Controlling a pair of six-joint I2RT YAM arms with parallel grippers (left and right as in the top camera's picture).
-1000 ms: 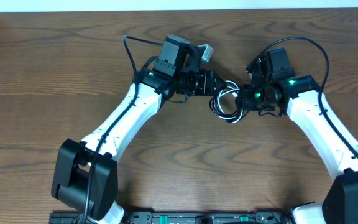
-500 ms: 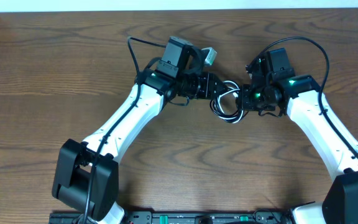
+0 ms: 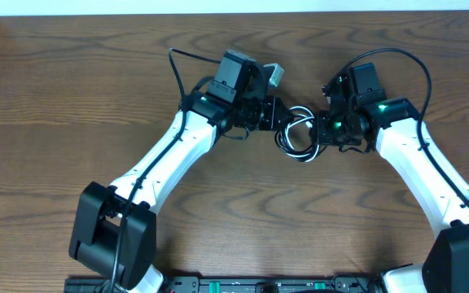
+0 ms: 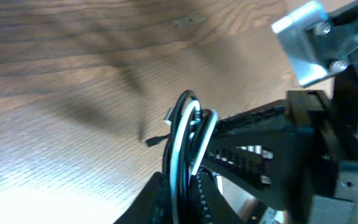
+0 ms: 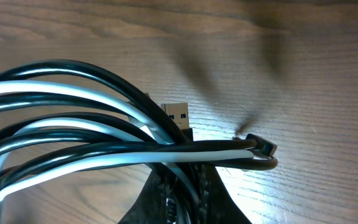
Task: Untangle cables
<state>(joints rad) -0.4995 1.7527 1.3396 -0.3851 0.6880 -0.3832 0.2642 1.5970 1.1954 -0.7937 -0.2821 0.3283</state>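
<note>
Item: cables point(image 3: 298, 134), black and white loops bunched as one coil, held between both hands over the worktop point(image 3: 55, 98). Left hand point(image 3: 279, 116): pinching one side. Right hand point(image 3: 320, 129): pinching the other. Risk: pull apart and you likely cinch the loops tighter (plug ends point(image 5: 178, 116) may snag).

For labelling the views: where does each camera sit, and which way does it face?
Overhead: above the table, facing straight down; left arm and right arm show.
Left wrist: on the left arm, facing along the left gripper, at bottom edge.
Right wrist: likewise, facing along the right gripper, at bottom edge.
Shared: all three show the cables.
</note>
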